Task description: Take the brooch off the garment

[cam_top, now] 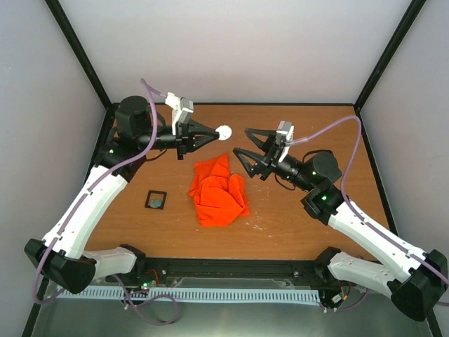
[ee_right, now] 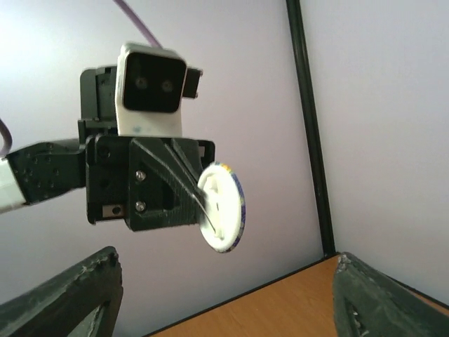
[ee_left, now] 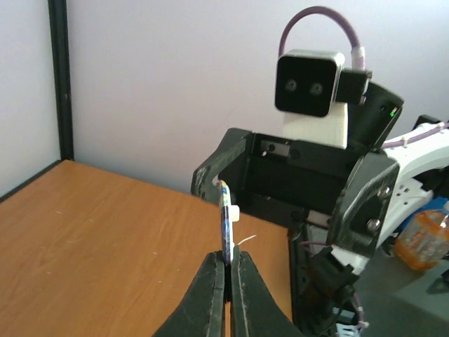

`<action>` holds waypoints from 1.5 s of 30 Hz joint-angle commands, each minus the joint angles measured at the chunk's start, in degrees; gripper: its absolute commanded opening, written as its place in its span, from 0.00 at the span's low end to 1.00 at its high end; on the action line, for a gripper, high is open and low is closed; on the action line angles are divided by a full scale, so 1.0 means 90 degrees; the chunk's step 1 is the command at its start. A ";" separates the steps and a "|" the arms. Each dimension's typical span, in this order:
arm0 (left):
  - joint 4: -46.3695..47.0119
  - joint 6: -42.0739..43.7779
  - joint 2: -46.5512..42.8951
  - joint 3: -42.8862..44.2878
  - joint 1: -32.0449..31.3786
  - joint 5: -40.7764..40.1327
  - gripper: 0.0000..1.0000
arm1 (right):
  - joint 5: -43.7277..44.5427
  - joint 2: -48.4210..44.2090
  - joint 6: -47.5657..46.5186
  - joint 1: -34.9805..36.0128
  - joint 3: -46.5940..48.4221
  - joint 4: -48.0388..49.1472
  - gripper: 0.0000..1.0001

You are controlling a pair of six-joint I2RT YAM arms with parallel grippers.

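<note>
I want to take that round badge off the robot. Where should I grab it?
Pinch the brooch by its free rim, coming from the right: the left pincer clamps one edge of the thin disc, leaving the rest bare.

Arms: two, left arm (cam_top: 91, 203) and right arm (cam_top: 365, 228), bases at near edge.
Finger pairs: two, left fingers (cam_top: 202, 133) and right fingers (cam_top: 256, 135); four fingers total.
Wrist cameras: two, left camera (cam_top: 181, 107) and right camera (cam_top: 284, 131).
Orange shirt (cam_top: 219, 191): one, mid tabletop (cam_top: 309, 225).
Round white brooch (cam_top: 224, 132): one.
Small black square frame (cam_top: 156, 200): one, left of shirt.
Tabletop: one.
</note>
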 commanded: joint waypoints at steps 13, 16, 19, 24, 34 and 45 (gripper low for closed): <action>0.0394 -0.1071 -0.0090 -0.0113 0.0007 0.0436 0.01 | 0.0122 0.0696 -0.0394 0.0711 0.0577 0.0617 0.46; 0.0427 -0.1102 -0.0090 -0.0108 0.0004 0.0437 0.01 | 0.0155 0.0724 -0.0391 0.0732 0.0595 0.0653 0.41; 0.0442 -0.1103 -0.0090 -0.0108 0.0004 0.0425 0.01 | 0.0191 0.0715 -0.0408 0.0732 0.0585 0.0624 0.34; 0.0510 -0.1173 -0.0089 -0.0119 0.0003 0.0426 0.01 | 0.0199 0.0748 -0.0389 0.0732 0.0594 0.0596 0.31; 0.0559 -0.1268 -0.0061 -0.0113 0.0004 0.0430 0.01 | 0.0387 0.0911 -0.0377 0.0771 0.0711 0.0543 0.33; 0.0614 -0.1276 -0.0022 -0.0106 0.0004 0.0432 0.01 | 0.0568 0.0796 -0.0426 0.0781 0.0649 0.0537 0.25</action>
